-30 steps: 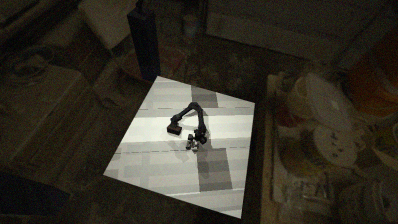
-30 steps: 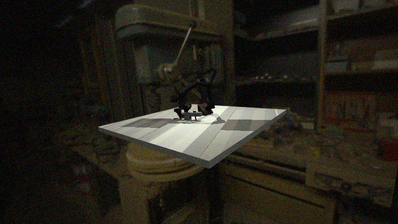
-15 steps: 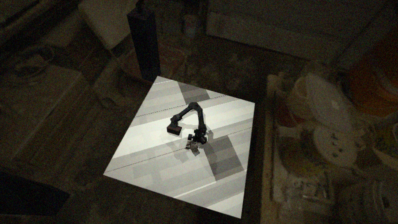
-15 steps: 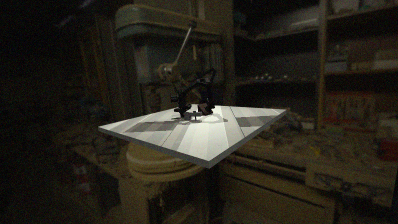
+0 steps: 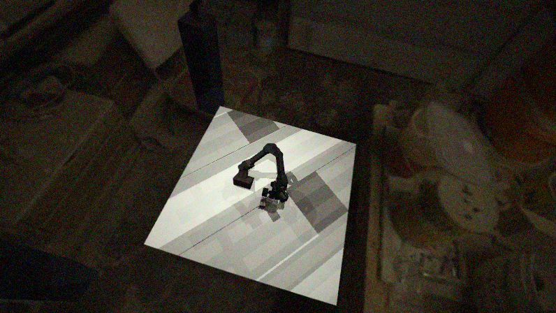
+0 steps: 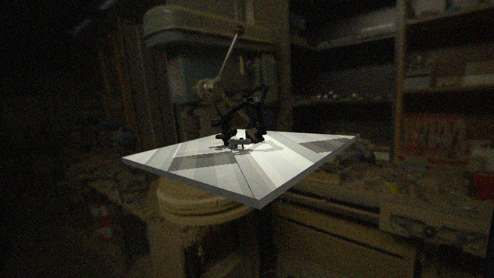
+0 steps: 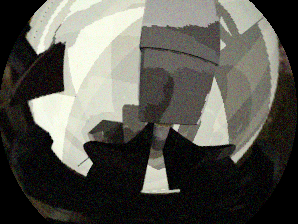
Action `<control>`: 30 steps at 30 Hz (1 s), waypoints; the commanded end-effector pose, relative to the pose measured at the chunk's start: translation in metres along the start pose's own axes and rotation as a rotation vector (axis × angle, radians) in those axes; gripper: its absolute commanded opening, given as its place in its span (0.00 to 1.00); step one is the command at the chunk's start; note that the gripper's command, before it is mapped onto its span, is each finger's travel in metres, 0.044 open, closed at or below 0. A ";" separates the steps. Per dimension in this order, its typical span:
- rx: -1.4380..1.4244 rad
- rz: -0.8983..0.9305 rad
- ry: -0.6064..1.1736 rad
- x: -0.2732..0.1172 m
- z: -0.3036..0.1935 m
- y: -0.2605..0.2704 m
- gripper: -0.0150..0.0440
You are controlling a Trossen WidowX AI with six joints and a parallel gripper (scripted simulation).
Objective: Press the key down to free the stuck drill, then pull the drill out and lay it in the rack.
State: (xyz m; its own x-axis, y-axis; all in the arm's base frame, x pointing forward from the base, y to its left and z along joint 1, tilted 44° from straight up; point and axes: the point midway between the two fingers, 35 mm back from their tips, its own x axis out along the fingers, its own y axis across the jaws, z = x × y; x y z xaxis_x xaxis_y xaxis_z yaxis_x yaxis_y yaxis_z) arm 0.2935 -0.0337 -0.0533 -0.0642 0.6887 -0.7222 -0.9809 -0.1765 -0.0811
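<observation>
While the arm (image 5: 279,159) (image 6: 238,107) arches, the pincer (image 5: 274,197) (image 6: 226,140) (image 7: 156,123) grips a grey piece (image 7: 159,136).

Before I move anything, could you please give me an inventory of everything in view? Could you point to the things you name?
table top (image 5: 202,217) (image 6: 214,175) (image 7: 90,65): one, white and grey, under the arm
grey block (image 5: 271,205) (image 6: 239,141) (image 7: 195,95): one, grey, at the pincer
small peg (image 7: 160,132): one, grey, between the fingertips, against the block
angular piece (image 7: 107,131): one, dark grey, beside the block
tall box (image 5: 202,58): one, dark blue, beyond the table top
round plate (image 5: 451,198): one, pale with dark marks, background
shelving (image 6: 400,79): brownish, background, count unclear
box (image 6: 483,186): one, red, far right
round support (image 6: 203,210): one, yellowish, below the table top
arm base (image 5: 242,181) (image 6: 254,133): one, dark brown, on the table top
arm (image 5: 280,163) (image 6: 236,109): one, black, arched
pincer (image 5: 267,197) (image 6: 228,141) (image 7: 156,123): one, black, closed on the peg
</observation>
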 end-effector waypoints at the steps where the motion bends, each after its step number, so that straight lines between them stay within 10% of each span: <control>1: -0.004 -0.003 0.002 0.000 -0.006 -0.001 0.25; 30: -0.002 -0.003 0.001 0.001 -0.035 -0.002 0.34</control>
State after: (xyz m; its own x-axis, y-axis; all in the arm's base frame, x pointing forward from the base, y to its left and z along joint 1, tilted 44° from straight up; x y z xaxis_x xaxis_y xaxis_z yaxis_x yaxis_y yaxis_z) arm 0.3015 -0.0586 -0.0791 -0.0606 0.6887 -0.7225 -0.9810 -0.1749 -0.0844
